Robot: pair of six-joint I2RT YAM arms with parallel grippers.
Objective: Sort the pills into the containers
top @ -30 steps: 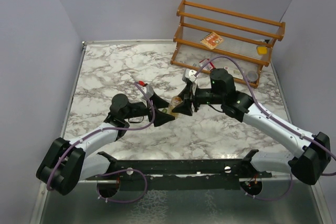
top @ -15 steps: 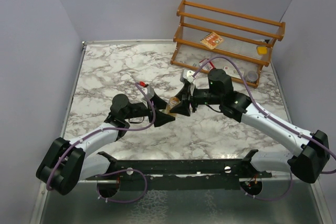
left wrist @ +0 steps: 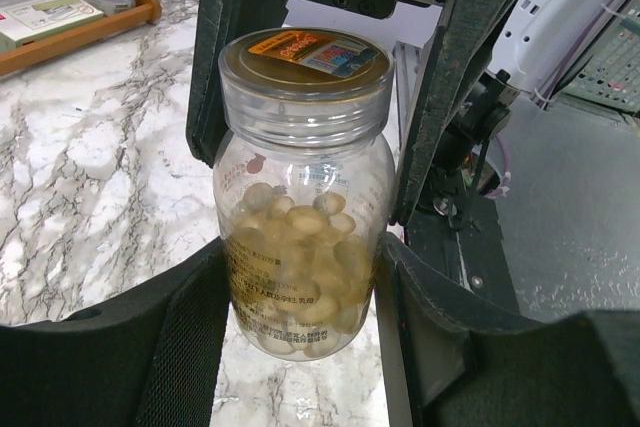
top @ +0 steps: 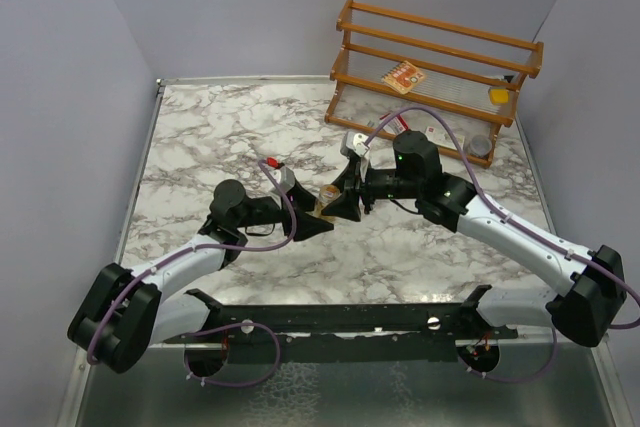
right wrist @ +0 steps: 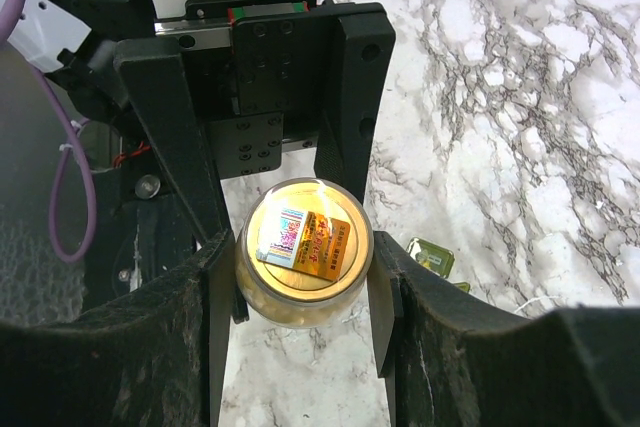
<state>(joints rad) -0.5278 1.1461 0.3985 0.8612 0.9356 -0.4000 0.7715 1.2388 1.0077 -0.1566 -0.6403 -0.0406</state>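
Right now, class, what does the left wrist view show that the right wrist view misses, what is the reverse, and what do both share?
Left wrist only: the pills seen through the clear side of the pill bottle, and the wooden rack beyond. Right wrist only: the olive-green pill box on the marble table. Both: the bottle's orange-labelled lid, with the left claw and right claw flanking the bottle.
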